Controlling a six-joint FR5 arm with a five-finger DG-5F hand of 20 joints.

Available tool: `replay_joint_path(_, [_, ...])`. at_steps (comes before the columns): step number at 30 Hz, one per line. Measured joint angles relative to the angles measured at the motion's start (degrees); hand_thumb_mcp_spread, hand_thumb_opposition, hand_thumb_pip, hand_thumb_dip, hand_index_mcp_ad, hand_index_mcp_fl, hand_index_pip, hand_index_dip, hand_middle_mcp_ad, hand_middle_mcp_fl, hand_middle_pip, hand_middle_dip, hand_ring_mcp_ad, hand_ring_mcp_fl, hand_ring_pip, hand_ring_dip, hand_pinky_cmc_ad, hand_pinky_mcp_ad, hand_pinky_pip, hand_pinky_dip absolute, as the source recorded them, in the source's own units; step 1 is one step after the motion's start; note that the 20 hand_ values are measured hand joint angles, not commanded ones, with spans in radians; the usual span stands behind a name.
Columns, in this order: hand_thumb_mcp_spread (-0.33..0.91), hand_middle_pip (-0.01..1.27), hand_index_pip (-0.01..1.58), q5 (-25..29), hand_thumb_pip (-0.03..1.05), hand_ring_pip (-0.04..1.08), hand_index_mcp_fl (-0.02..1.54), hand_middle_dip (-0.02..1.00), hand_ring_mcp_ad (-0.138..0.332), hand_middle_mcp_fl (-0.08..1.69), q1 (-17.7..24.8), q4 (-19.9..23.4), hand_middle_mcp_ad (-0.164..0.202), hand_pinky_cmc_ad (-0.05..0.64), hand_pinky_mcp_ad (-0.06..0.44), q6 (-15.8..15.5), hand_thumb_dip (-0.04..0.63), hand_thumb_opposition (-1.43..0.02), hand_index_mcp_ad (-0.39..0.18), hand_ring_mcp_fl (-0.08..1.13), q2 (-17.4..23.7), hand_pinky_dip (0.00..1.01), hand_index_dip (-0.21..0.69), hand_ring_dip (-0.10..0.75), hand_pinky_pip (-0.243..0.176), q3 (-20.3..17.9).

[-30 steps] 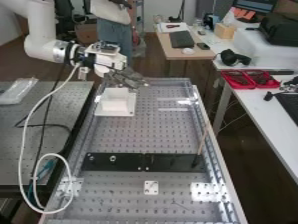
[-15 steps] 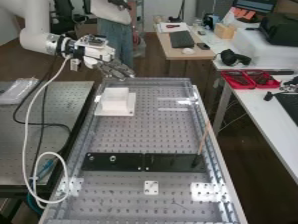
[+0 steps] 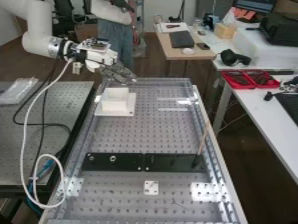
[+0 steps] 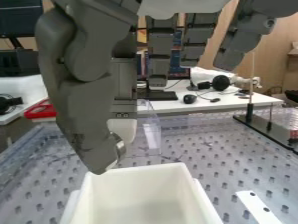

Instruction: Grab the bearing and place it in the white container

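In the high view, the hand (image 3: pixel 118 74) is over the bench's far end, just beyond and above the white container (image 3: pixel 116 106). The wrist view has the hand (image 4: pixel 83 95) with its thumb and one finger curled toward each other. Between their tips a small metallic ring, the bearing (image 4: pixel 120 146), is pinched and partly hidden by the thumb. Below it stands the open-topped white container (image 4: pixel 143 182), its bare inner floor partly in sight. Other fingers hang fairly straight beside the pinch.
A black plate (image 3: pixel 126 161) with small round parts lies across the perforated bench (image 3: pixel 133 135). A thin rod (image 3: pixel 203 137) rises at its right end. Clear low walls edge the bench. Red trays (image 3: pixel 249 79) rest on the right-hand table.
Over the last second the hand first drew back to the left and up in the high view, then came slightly right and down again. The container has stayed put.
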Motion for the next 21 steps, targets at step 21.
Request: replay_joint_path(21, [0.62,0.14,1.24,-3.63,0.39,0.11,0.49,0.2,0.101,0.24,-4.19,-1.83,0.04,0.328,0.215,6.21,0.253,-0.88,-0.155,0.05,-4.93,0.16,0.283,0.051,-0.012,0.14])
